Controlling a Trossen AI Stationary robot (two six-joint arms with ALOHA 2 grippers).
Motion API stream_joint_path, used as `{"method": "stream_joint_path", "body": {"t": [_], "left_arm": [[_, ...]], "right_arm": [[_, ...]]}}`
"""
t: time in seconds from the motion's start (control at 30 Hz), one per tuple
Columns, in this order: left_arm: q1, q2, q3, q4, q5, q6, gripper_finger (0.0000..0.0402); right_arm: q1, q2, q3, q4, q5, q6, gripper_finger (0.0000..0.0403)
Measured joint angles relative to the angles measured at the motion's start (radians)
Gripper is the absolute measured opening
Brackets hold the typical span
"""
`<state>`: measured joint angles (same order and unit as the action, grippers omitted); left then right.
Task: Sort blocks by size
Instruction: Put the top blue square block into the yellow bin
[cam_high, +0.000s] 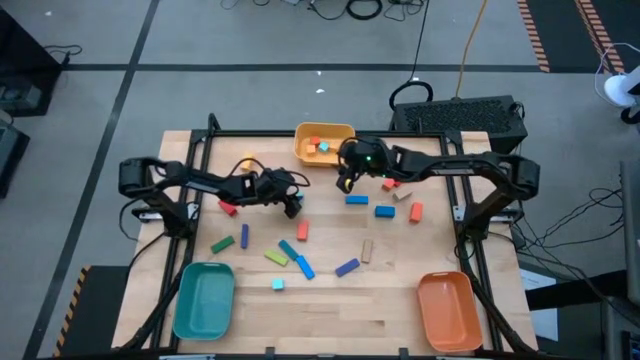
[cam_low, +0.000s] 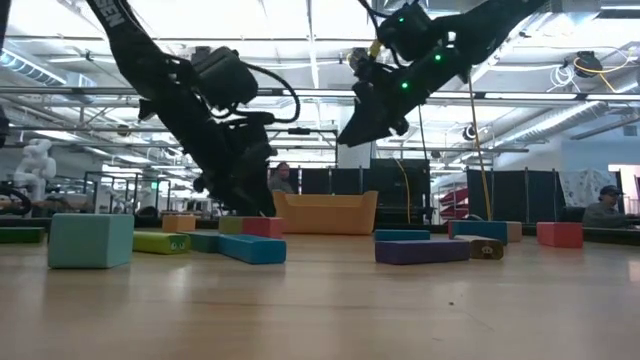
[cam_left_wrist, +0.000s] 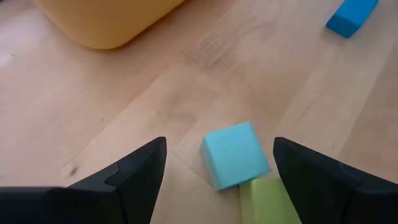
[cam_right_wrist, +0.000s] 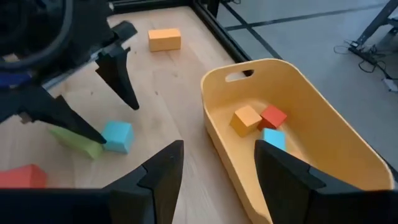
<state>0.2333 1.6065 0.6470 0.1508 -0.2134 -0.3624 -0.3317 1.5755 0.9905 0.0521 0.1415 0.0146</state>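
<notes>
The wooden table (cam_high: 400, 300) carries three plastic trays: a yellow tray (cam_high: 322, 134) at the middle of its far edge, a teal tray (cam_high: 204, 298) at its near left corner and an orange tray (cam_high: 449, 309) at its near right corner. Just beyond the table's far right corner a black case (cam_high: 470, 117) sits on the grey floor, with a yellow cable (cam_high: 468, 45) running away from it. In the room behind the table, two seated people show, one (cam_low: 283, 178) near the yellow tray and another (cam_low: 605, 206) at the far right.

No readable text, label, brand or number anywhere, except the letters "SSEN" on the left arm.
</notes>
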Motion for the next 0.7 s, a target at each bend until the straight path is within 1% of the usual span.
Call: {"method": "stream_joint_path", "body": {"t": [0.07, 0.33, 0.43, 0.57, 0.7], "left_arm": [[0.000, 0.018, 0.000, 0.016, 0.000, 0.000, 0.0297], [0.001, 0.071, 0.002, 0.073, 0.000, -0.002, 0.0297], [0.001, 0.073, 0.003, 0.072, 0.000, -0.006, 0.0287], [0.007, 0.073, 0.003, 0.071, 0.026, -0.006, 0.0250], [0.020, 0.075, 0.001, 0.060, 0.052, 0.000, 0.0194]], "right_arm": [[0.000, -0.008, -0.008, 0.010, 0.016, 0.000, 0.0182], [0.002, -0.010, -0.011, 0.015, 0.018, 0.004, 0.0182], [0.007, -0.010, -0.011, 0.022, 0.019, 0.004, 0.0182], [0.020, -0.010, -0.011, 0.027, 0.019, 0.004, 0.0182], [0.036, -0.010, -0.011, 0.027, 0.019, 0.004, 0.0182]]}}
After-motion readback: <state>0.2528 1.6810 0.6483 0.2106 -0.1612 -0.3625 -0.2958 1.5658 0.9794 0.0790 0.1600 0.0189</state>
